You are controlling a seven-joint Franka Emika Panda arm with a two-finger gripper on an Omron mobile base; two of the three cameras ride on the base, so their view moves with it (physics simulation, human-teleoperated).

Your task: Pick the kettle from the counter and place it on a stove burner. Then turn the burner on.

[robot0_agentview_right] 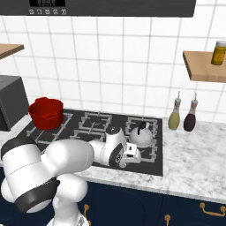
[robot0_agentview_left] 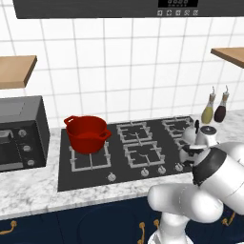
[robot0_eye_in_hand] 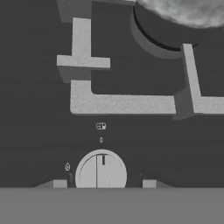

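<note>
Kettle (robot0_agentview_right: 141, 133) sits upright on the stove burner (robot0_agentview_right: 148, 142) at the right end of the black cooktop (robot0_agentview_left: 86, 176), so the placing step looks done and the knob step is what remains; every place below is given relative to the kettle.

Cooktop spreads out to the kettle's left, set into the marbled counter (robot0_agentview_right: 194, 154); white tiled wall behind it; dark hood overhead; navy cabinets with brass handles below the counter edge. Wooden shelf up and right of the kettle carries a yellow jar (robot0_agentview_right: 218, 52); grey oven (robot0_agentview_left: 21, 133) far left, past the cooktop. Red pot (robot0_agentview_left: 86, 133) stands on the far-left grate, well apart from the kettle, so it is not in the way. Two slim bottles (robot0_agentview_right: 183, 114) stand just right of the kettle on the counter.

Gripper (robot0_agentview_right: 131, 154) hangs low just in front of the kettle, over the front knob row, probably lining up for the turn; whether its fingers are apart or together I cannot tell. Hand view shows a round silver knob (robot0_eye_in_hand: 101, 170) dead centre between the finger tips, pointer mark straight up, likely the knob for the kettle's burner; grate bars and kettle underside sit beyond it.
</note>
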